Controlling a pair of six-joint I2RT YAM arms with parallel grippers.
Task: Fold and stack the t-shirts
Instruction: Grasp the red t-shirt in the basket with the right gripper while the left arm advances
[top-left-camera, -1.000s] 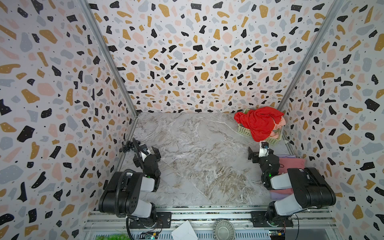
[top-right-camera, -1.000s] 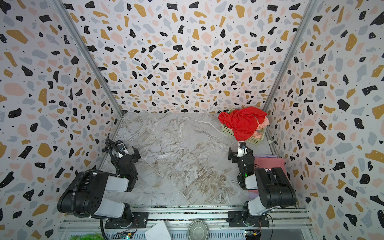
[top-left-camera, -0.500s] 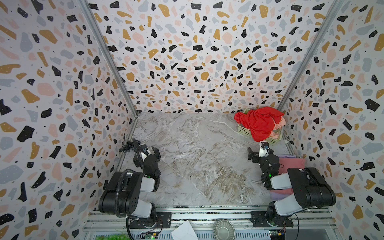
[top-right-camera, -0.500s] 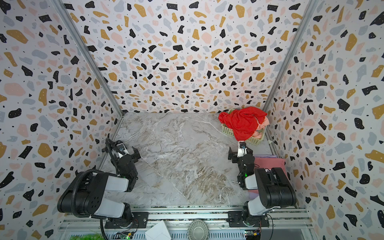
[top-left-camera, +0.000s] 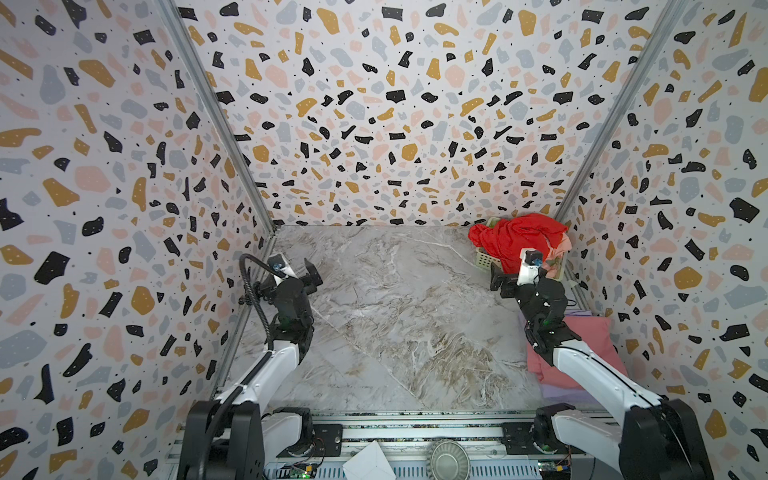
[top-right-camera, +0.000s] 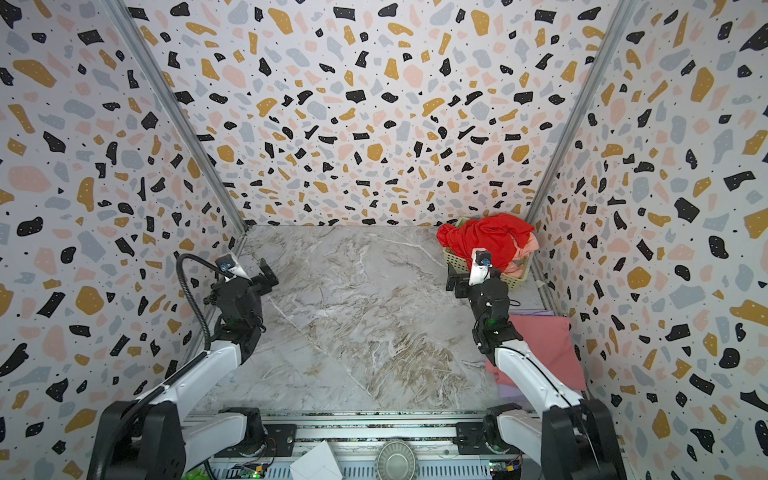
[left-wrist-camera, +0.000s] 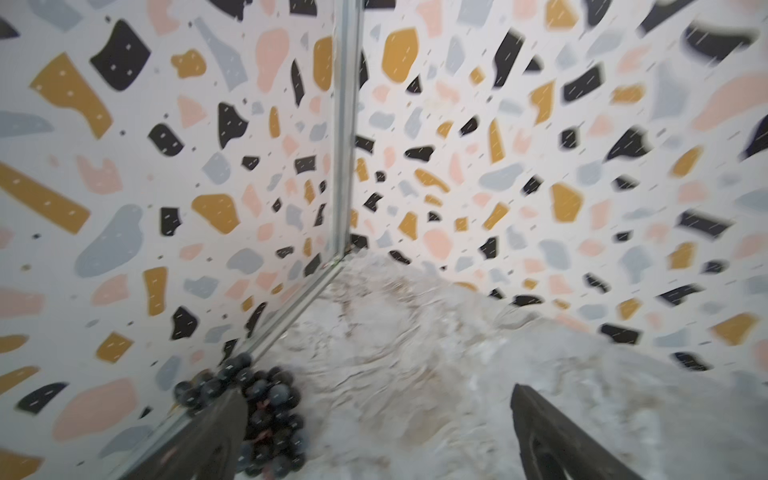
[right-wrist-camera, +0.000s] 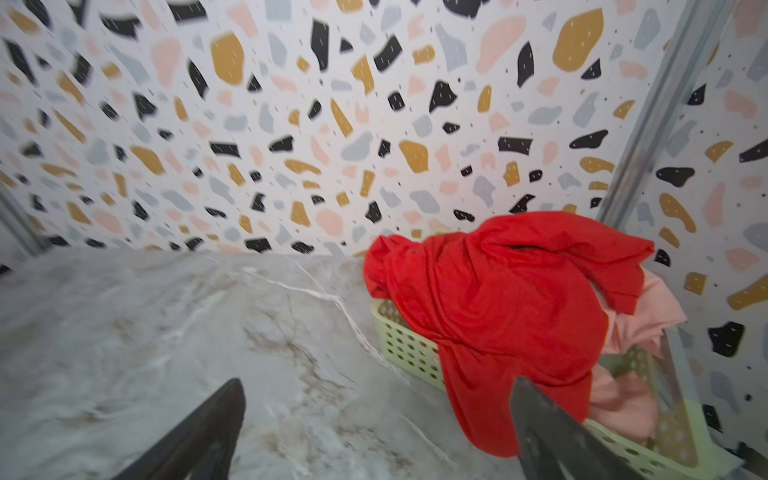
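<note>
Nearest, at the right edge of the marble table (top-left-camera: 386, 316): a folded dusty pink t-shirt (top-left-camera: 590, 353) lying flat on a lavender t-shirt (top-left-camera: 559, 392), long axis running near to far, partly under the right arm. Farther in, left gripper (top-left-camera: 305, 270) and right gripper (top-left-camera: 500, 282), both with jaws spread apart, holding nothing. Farthest, in the right back corner: pale green basket (right-wrist-camera: 409, 345), bright red t-shirt (right-wrist-camera: 498, 316) crumpled over its rim, hanging toward the table, peach t-shirt (right-wrist-camera: 636, 324) bunched beneath. By the left wall, dark grapes (left-wrist-camera: 266, 411).
</note>
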